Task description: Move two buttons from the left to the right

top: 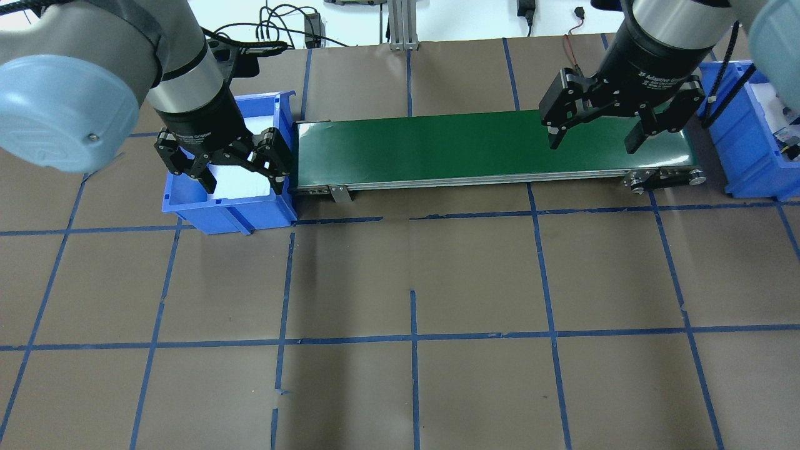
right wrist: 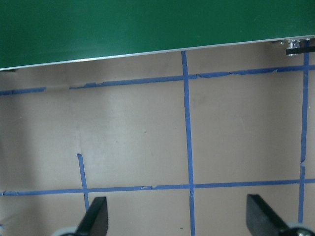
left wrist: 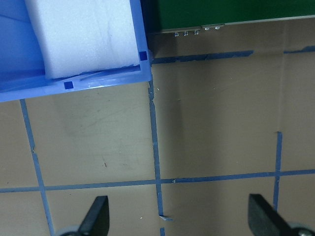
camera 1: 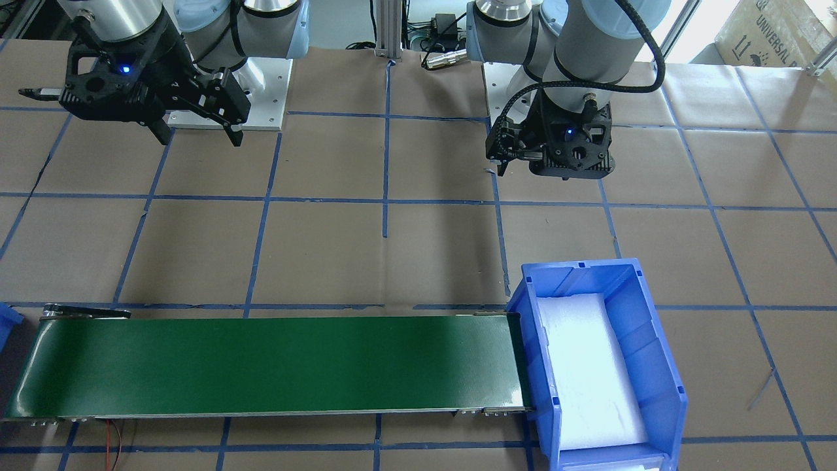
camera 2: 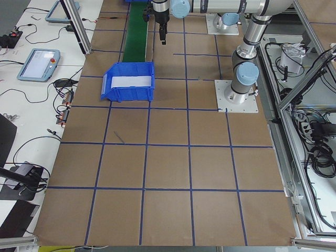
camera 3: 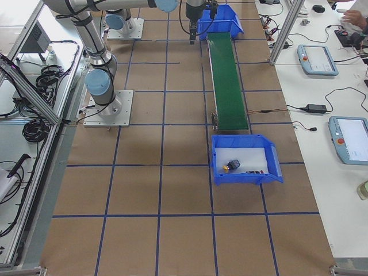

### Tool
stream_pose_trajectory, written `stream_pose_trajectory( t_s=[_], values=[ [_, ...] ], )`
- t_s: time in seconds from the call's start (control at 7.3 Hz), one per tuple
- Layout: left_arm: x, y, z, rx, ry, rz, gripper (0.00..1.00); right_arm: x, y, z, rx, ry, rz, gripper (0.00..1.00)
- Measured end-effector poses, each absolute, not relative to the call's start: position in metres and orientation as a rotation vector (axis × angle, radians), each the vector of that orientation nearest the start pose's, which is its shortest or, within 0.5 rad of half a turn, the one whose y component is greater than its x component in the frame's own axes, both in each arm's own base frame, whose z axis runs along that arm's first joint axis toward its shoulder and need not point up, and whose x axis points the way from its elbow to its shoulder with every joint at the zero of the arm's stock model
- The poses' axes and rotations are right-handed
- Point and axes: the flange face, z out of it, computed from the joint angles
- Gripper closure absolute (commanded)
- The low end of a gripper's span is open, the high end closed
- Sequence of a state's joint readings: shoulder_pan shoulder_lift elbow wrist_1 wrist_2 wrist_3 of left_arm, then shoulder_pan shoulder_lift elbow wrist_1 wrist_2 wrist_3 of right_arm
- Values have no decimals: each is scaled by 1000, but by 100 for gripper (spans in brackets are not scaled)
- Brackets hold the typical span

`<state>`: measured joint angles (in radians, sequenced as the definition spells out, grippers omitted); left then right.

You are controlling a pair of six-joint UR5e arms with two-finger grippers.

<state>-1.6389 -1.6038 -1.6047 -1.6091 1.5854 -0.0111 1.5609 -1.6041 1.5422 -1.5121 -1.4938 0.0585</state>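
Both buttons lie past the right end of the long green conveyor belt [top: 475, 144], in a blue plastic bin w/ white foam liner [camera 3: 244, 178]. There's a yellow-capped push-button [camera 3: 232, 165] and a darker second button [camera 3: 252, 171] near it; axes too small to read. The right claw [top: 592, 145] hangs on the robot's side of the belt near that end, fingers apart, empty, and is the nearer one. The left claw [top: 244, 185], also apart and empty, hangs near the belt's left end by the other blue bin [camera 1: 644, 347]; no button seen there. Transport prob. done.

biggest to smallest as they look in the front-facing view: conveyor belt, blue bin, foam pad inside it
1. conveyor belt
2. blue bin, though the picture's bottom edge crops it
3. foam pad
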Motion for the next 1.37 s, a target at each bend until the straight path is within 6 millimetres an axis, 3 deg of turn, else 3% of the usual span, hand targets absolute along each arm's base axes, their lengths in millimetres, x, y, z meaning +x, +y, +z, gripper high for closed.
stream_pose_trajectory(
  t_s=[0.27, 0.69, 1.1, 1.37],
  values=[
    [-163, -495, 470, 86, 3094, 115, 0, 133, -509, 494, 112, 3094, -63, 0],
    [-163, -494, 489, 72, 3087, 70, 0, 138, -515, 480, 143, 3125, -51, 0],
    [-166, -470, 518, 62, 3082, 43, 0, 153, -508, 483, 101, 3151, -47, 0],
    [-162, -439, 536, 63, 3075, 80, 0, 153, -499, 496, 103, 3154, -75, 0]
  ],
)
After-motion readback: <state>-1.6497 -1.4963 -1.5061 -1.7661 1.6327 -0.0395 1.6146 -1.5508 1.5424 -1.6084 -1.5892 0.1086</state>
